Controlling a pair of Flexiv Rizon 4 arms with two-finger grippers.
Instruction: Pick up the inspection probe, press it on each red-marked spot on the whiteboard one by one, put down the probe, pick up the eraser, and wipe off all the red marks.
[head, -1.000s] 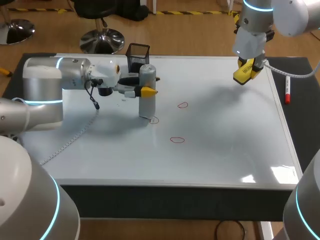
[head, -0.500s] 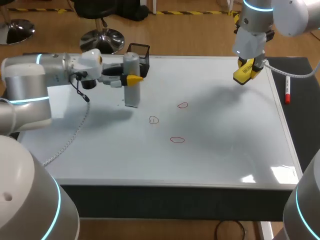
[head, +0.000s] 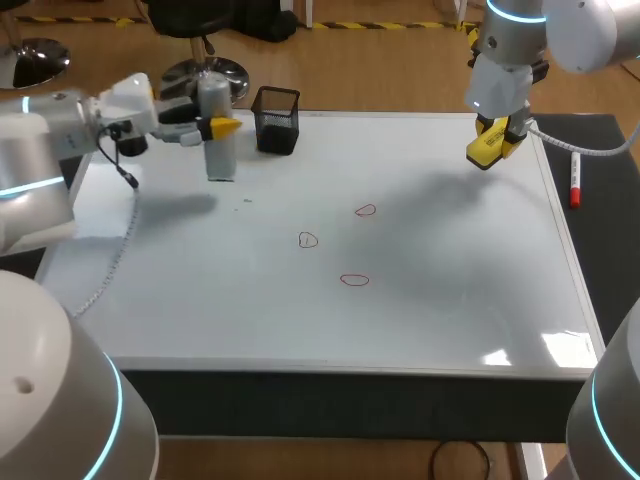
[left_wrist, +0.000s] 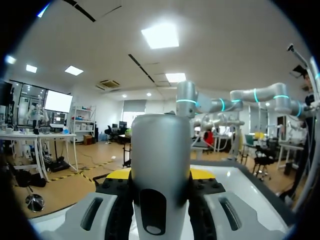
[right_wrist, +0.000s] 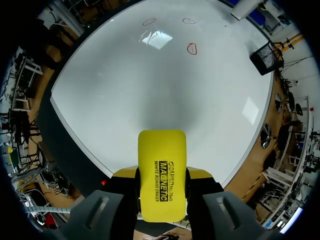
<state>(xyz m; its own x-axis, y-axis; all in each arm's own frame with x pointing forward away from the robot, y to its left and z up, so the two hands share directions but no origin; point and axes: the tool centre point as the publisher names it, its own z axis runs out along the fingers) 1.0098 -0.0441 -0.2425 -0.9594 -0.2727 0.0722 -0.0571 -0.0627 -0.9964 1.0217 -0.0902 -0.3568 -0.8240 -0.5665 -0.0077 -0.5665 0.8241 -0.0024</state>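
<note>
**Probe heading for put-down, eraser waiting**

The whiteboard (head: 450, 320) is filling most of the head view, and I am working at two of its corners.

My left arm is coming in from the upper left of the frame. Its left claw (head: 218, 127) is pinching the grey probe (head: 220, 155) upright from both sides, over the board's upper-left corner. The black mesh holder (head: 276, 120) is sitting just beside it. The probe's foot is clear of the board.

My right claw (head: 492, 140) is hanging over the upper right of the board, pinching the yellow eraser (head: 484, 148).

The three red marks (head: 354, 280) are lying unwiped near the middle, well apart from both tools.

Since the probe is far from the marks and the eraser is already in hand, I am judging this to be the put-down step. Next I am expecting to lower the probe, spread the left claw, then bring the eraser down flat onto the nearest mark.
</note>
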